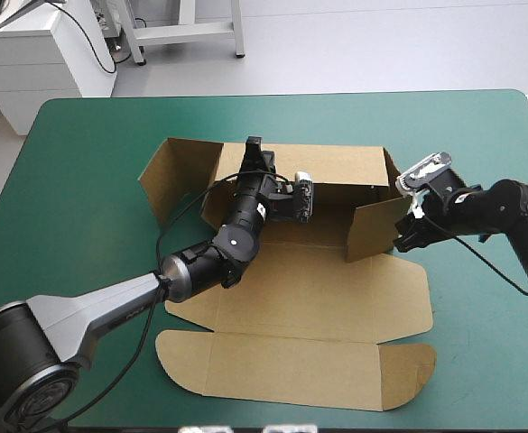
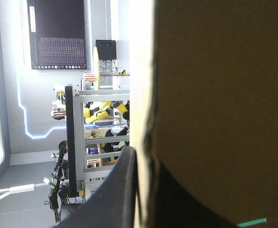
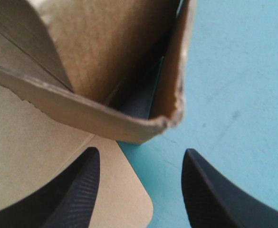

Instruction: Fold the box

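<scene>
Your box [image 1: 309,298] lies at the middle of the teal-green cover [image 1: 83,180], partly raised. The back wall [image 1: 336,167] stands upright toward 12 o'clock. The right wall [image 1: 376,225] is up too, angled inward from the back wall's 3 o'clock end. The left flap [image 1: 169,176] splays outward toward 10 o'clock. The lid [image 1: 291,365] lies flat on the cover toward 6 o'clock, its rounded tabs at both ends.

Your left arm comes in from 7 o'clock across the flat floor of the box. The left gripper [image 1: 256,155] sits on the top edge of the back wall, near its middle. In the left wrist view the board's edge runs straight down between the two black fingers [image 2: 122,190], one on each face. They are all but closed on the sheet, so you have that wall pinched.

Your right arm comes in from 3 o'clock. The right gripper [image 1: 408,236] is just beside the near outer corner of the right wall. Its wrist view shows the fingers spread wide, holding nothing. One is over the flat board and the other over the cover, with the wall's frayed corner just ahead of the gap. Neither finger touches the board.
</scene>
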Tool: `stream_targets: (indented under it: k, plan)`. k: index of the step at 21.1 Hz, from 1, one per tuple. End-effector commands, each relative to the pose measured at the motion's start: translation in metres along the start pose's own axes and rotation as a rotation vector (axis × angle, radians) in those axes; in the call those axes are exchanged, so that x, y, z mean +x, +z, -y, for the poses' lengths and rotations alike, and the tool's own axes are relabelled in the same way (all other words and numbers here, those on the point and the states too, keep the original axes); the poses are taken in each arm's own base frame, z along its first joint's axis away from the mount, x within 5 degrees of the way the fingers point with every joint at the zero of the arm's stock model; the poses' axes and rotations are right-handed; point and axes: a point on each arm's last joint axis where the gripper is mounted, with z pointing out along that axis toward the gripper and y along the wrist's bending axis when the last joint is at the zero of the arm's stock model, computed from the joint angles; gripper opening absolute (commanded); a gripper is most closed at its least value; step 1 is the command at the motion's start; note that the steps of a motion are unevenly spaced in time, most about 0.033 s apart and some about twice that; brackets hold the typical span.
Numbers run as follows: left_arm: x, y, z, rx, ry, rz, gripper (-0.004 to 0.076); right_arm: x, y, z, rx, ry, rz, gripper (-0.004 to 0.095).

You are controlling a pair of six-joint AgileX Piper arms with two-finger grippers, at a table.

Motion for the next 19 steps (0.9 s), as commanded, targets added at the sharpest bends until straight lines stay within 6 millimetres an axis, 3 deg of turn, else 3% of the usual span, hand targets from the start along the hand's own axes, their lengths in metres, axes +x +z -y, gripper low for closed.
stream_targets:
  k: [1,14,19]
  plan:
    - [0.002,-0.008,-0.019,-0.073,-0.022,-0.017,-0.0008,-0.015,0.000,0.002,-0.016,-0.025,0.107,0.0497]
    - [0.004,-0.008,-0.020,-0.083,-0.022,-0.035,-0.0008,-0.033,0.028,0.008,-0.105,0.220,0.292,0.0497]
    - [0.004,-0.008,-0.020,-0.083,-0.022,-0.035,-0.0008,-0.031,0.035,0.001,-0.193,0.095,0.263,0.0498]
